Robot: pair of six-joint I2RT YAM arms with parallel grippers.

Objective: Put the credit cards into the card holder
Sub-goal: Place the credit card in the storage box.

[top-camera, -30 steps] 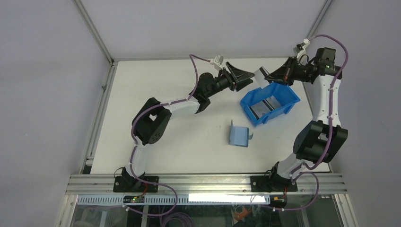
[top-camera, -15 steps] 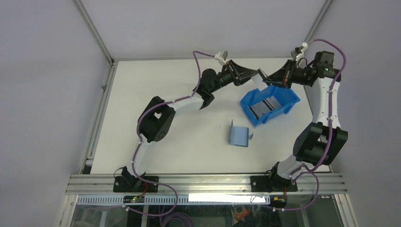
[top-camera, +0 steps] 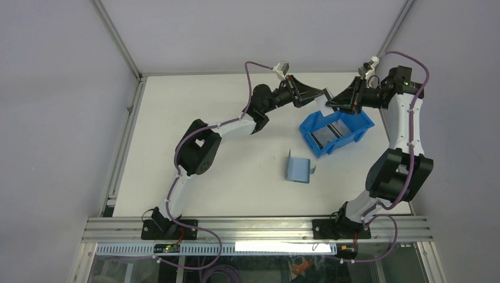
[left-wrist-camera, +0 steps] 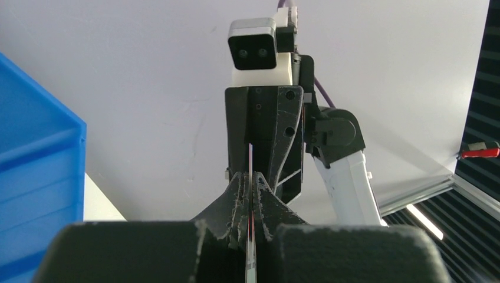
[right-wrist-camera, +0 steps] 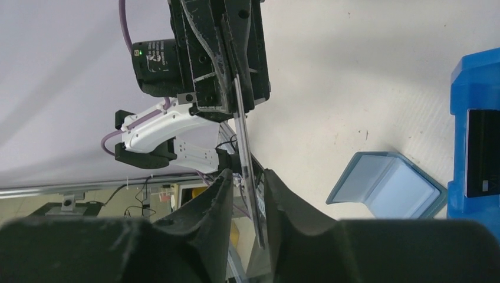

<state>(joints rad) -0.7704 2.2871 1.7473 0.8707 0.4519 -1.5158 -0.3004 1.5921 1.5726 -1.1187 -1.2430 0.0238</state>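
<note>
Left jaws: my left jaws (left-wrist-camera: 250,187) were pinched almost closed on one end of a credit card (right-wrist-camera: 244,135), which I saw edge-on.
Right jaws: my right jaws (right-wrist-camera: 247,177) straddled the opposite end and seemed a sliver apart, hardly gripping.
Handling: light, thin, stiff and slick. I judged a flat-face pinch near one end best, leaving the other end free.
Card holder: the card holder (top-camera: 298,170) lay open on the worktop (top-camera: 236,171), well below both jaws.
Bin: the blue bin (top-camera: 361,122) sat just beneath the jaws.
</note>
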